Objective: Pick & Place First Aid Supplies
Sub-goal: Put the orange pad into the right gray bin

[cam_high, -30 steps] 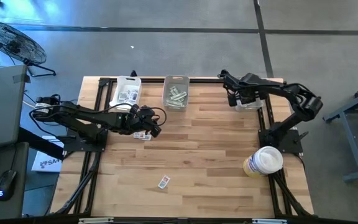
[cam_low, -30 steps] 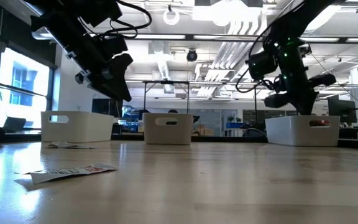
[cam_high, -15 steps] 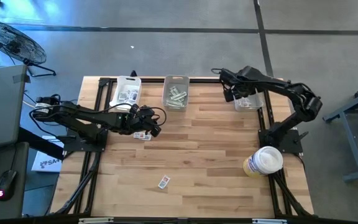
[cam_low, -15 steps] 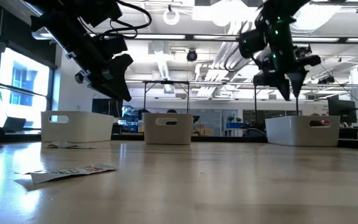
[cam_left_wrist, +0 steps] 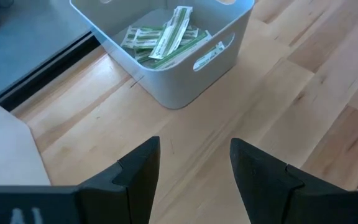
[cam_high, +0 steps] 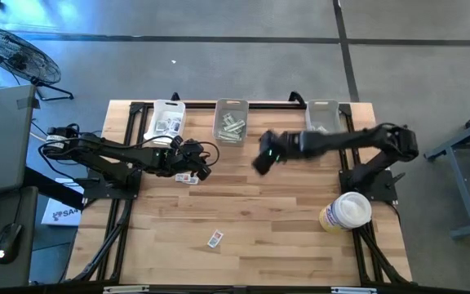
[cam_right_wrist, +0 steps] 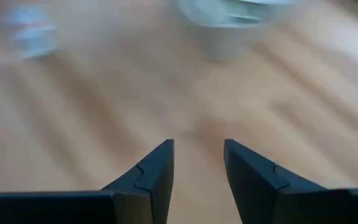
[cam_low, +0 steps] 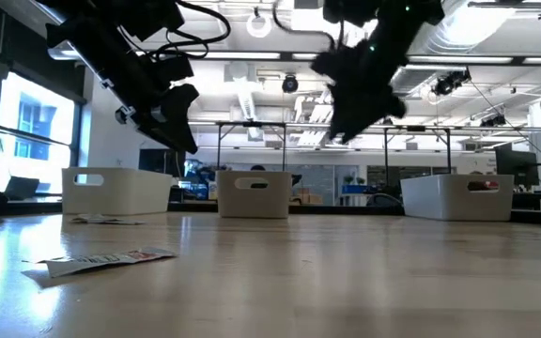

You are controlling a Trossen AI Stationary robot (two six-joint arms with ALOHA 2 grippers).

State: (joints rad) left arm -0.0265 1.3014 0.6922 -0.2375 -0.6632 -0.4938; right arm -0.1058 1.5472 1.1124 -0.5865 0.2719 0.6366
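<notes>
The right gripper (cam_high: 262, 161) hangs over the middle of the wooden tabletop (cam_high: 284, 212), a little in front of the middle bin (cam_high: 231, 121); its fingers (cam_right_wrist: 154, 171) stand apart with nothing between them. The left gripper (cam_high: 205, 170) hovers over the left half of the tabletop with its fingers (cam_left_wrist: 138, 171) partly open and empty, and a white packet with red marks (cam_high: 188, 177) lies on the wood just beside it. Another white packet (cam_high: 215, 238) lies alone near the front edge, well apart from both arms. At the back edge, the left bin (cam_high: 168, 118) holds white packets, the middle bin holds pale green strips (cam_left_wrist: 163, 40), and the right bin (cam_high: 323, 116) stands behind the right arm. A white-and-yellow tub (cam_high: 345, 212) sits near the right arm's base.
</notes>
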